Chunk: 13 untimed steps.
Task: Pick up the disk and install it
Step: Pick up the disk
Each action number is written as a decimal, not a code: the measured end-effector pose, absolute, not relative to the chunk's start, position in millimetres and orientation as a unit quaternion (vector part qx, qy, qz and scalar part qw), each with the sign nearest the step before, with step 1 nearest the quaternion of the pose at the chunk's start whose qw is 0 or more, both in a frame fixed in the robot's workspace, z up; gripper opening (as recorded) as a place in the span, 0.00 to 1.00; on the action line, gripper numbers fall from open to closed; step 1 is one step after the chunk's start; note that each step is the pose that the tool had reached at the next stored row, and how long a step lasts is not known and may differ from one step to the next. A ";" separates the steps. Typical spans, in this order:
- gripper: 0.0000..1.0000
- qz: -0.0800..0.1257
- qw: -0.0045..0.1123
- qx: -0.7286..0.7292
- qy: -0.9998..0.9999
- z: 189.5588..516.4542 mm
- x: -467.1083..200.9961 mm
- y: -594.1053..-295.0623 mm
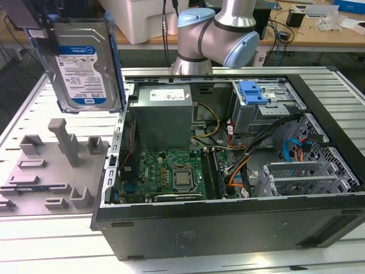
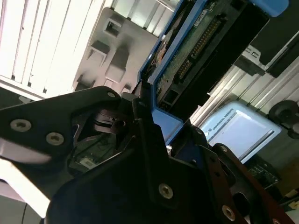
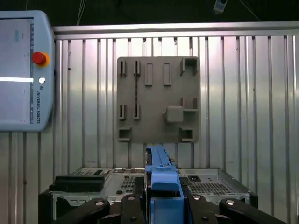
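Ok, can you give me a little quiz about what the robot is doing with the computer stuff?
1. What is the hand shut on?
2. Pick one. The disk is: A) lying flat, B) held upright in the air, C) snapped in half.
3. True or false: the computer case is open, showing its green board.
Key: 1. The disk. 2. B. 3. True.

Slatted metal tabletop; wooden bench behind, strewn with cables.
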<state>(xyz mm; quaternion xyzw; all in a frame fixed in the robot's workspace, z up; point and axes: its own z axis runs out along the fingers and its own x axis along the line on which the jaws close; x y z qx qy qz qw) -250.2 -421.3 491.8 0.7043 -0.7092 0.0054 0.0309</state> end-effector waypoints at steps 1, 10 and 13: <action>0.37 0.005 0.031 0.704 -0.709 491.9 -243.8 -423.9; 0.37 0.005 0.031 0.704 -0.709 492.3 -186.9 -444.0; 0.37 0.005 0.032 0.704 -0.709 492.4 -172.7 -448.5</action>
